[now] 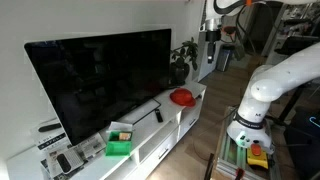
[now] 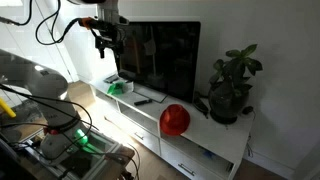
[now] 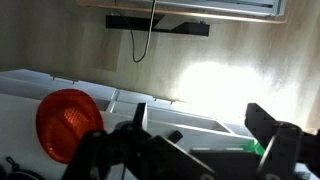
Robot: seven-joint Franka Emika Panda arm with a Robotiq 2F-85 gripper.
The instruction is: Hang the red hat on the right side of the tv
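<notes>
The red hat (image 1: pixel 182 97) lies on the white low cabinet (image 1: pixel 165 125) in front of the tv's end nearest the plant. It also shows in an exterior view (image 2: pixel 175 120) and at the left of the wrist view (image 3: pixel 68 122). The tv (image 1: pixel 100 80) is a large black screen standing on the cabinet, also seen in an exterior view (image 2: pixel 160 60). My gripper (image 2: pixel 108 35) hangs high in the air, well away from the hat and out in front of the cabinet. In the wrist view my gripper (image 3: pixel 200 148) is open and empty.
A green box (image 1: pixel 120 145) sits on the cabinet at the tv's other end (image 2: pixel 117 87). A potted plant (image 2: pixel 232 85) stands on the cabinet beyond the hat. Remotes lie in front of the screen (image 2: pixel 143 100). The robot's base stands on a cart (image 1: pixel 245 135).
</notes>
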